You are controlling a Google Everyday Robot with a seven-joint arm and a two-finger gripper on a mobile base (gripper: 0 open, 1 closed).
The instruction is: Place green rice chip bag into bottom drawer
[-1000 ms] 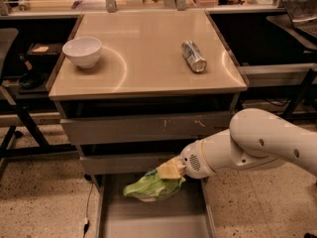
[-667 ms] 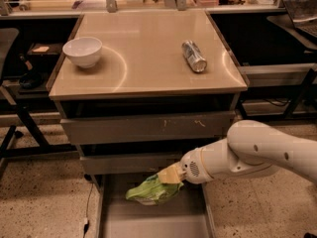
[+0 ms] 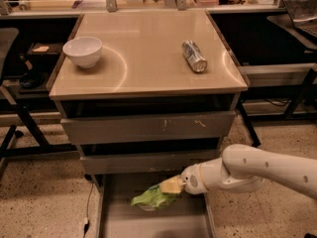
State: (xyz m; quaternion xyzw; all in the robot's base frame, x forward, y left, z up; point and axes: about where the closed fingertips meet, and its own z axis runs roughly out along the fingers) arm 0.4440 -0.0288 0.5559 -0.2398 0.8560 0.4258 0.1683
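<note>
I see a white bowl on the left of the bench; below, the bottom drawer stands pulled out; the green rice chip bag sits low over its floor, clamped in my hand; a silver can lies on the bench's right; my arm enters from the right.

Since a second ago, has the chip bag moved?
Yes. The green rice chip bag, in the gripper, has sunk lower below the middle drawer front, toward the bottom drawer.
</note>
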